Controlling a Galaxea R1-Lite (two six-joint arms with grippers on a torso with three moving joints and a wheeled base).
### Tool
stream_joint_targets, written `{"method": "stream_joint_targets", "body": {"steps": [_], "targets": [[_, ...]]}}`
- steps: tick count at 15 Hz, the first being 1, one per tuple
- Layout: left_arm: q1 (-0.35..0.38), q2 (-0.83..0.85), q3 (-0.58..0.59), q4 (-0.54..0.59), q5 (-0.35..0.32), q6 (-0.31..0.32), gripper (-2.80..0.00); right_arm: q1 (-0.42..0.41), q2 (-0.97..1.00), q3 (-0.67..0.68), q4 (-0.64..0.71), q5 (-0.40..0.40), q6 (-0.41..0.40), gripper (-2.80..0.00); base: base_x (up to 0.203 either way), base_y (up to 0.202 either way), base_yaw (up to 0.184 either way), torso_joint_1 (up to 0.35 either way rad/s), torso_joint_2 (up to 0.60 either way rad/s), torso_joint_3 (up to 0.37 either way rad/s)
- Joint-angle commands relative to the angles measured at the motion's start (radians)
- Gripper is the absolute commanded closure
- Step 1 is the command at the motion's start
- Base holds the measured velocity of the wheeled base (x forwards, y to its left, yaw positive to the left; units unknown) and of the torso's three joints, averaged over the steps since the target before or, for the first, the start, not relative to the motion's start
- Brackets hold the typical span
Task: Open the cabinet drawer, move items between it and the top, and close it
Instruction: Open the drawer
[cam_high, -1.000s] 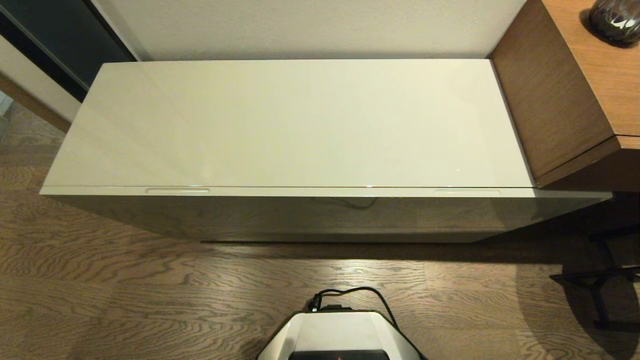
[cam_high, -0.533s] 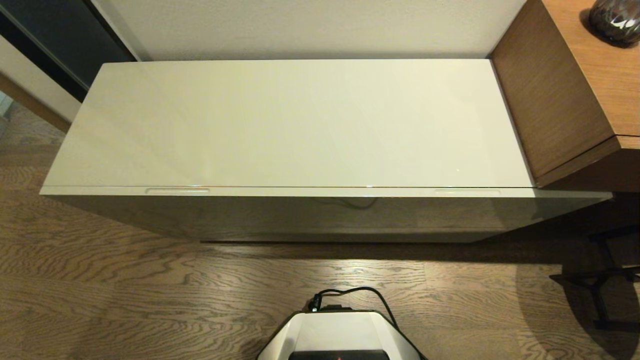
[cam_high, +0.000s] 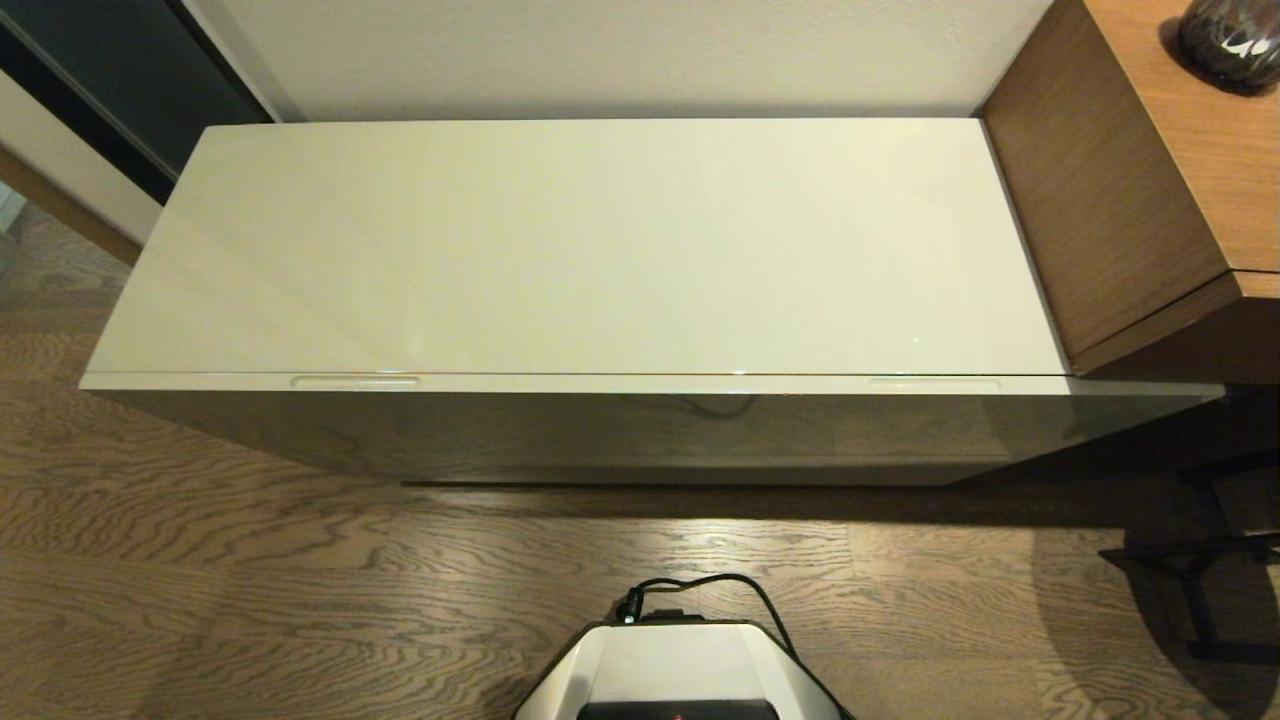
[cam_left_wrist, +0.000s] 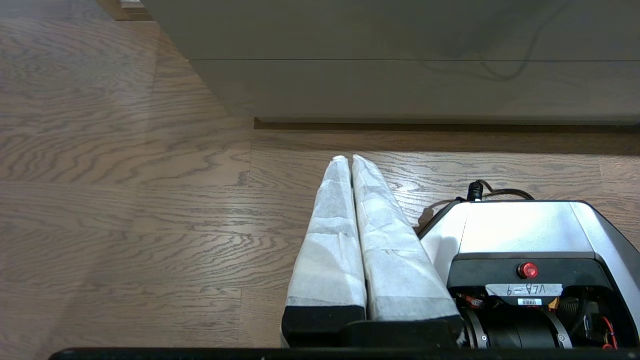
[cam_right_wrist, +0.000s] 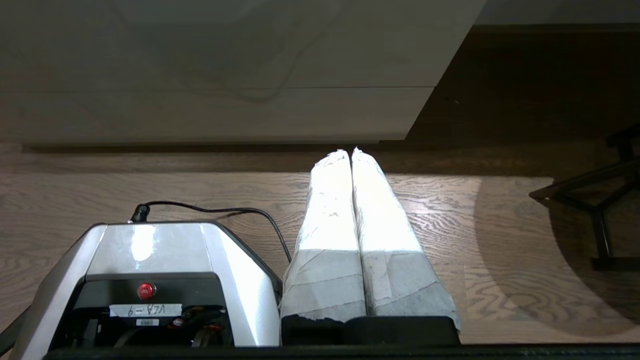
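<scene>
From the head camera I look down on the top (cam_high: 600, 240) of the cabinet, a long glossy cream surface that reaches the wall at its far edge. The drawer (cam_high: 640, 384) is shut; I see only its thin upper edge along the front of the cabinet, with one long recessed handle (cam_high: 355, 381) near the left corner and a second handle (cam_high: 935, 382) near the right corner. At the right end the cabinet touches a brown wooden unit (cam_high: 1130, 200), and a dark vase (cam_high: 1228, 40) stands on that unit. The robot base (cam_high: 685, 665) is on the wooden floor (cam_high: 250, 580), in front of the middle of the cabinet and apart from it.

My left gripper (cam_left_wrist: 348, 159) hangs beside the base, high over the floor, its two padded fingers pressed together with nothing between them. My right gripper (cam_right_wrist: 348, 151) hangs on the other side of the base, also fully closed and empty. I see no slippers or jeans in any view.
</scene>
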Motion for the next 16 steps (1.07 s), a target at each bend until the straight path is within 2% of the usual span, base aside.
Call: {"method": "stream_joint_targets", "body": {"steps": [1, 5, 6, 8, 10, 13, 16], "targets": [[0.0, 0.002, 0.0, 0.0, 0.001, 0.0, 0.0, 0.0, 0.0, 0.003, -0.002, -0.003, 0.0, 0.0, 0.0, 0.0, 0.0, 0.0, 0.0, 0.0], [0.0, 0.002, 0.0, 0.0, 0.001, 0.0, 0.0, 0.0, -0.001, 0.001, -0.023, -0.007, -0.01, 0.0, 0.0, 0.0, 0.0, 0.0, 0.0, 0.0], [0.0, 0.002, 0.0, 0.0, -0.001, 0.0, 0.0, 0.0, -0.001, -0.025, -0.039, -0.029, -0.032, 0.0, 0.0, 0.0, 0.0, 0.0, 0.0, 0.0], [0.0, 0.002, 0.0, 0.0, -0.001, 0.0, 0.0, 0.0, -0.001, -0.181, -0.008, -0.076, -0.055, 0.0, 0.0, 0.0, 0.0, 0.0, 0.0, 0.0], [0.0, 0.002, 0.0, 0.0, -0.001, 0.0, 0.0, 0.0, 0.0, -0.388, 0.124, -0.095, -0.059, 0.0, 0.0, 0.0, 0.0, 0.0, 0.0, 0.0], [0.0, 0.002, 0.0, 0.0, -0.001, 0.0, 0.0, -0.001, 0.048, -0.797, 0.506, -0.076, -0.037, 0.0, 0.0, 0.0, 0.0, 0.0, 0.0, 0.0], [0.0, 0.002, 0.0, 0.0, -0.001, 0.0, 0.0, -0.021, 0.334, -1.06, 0.686, -0.061, 0.164, 0.0, 0.0, 0.0, 0.0, 0.0, 0.0, 0.0]]}}
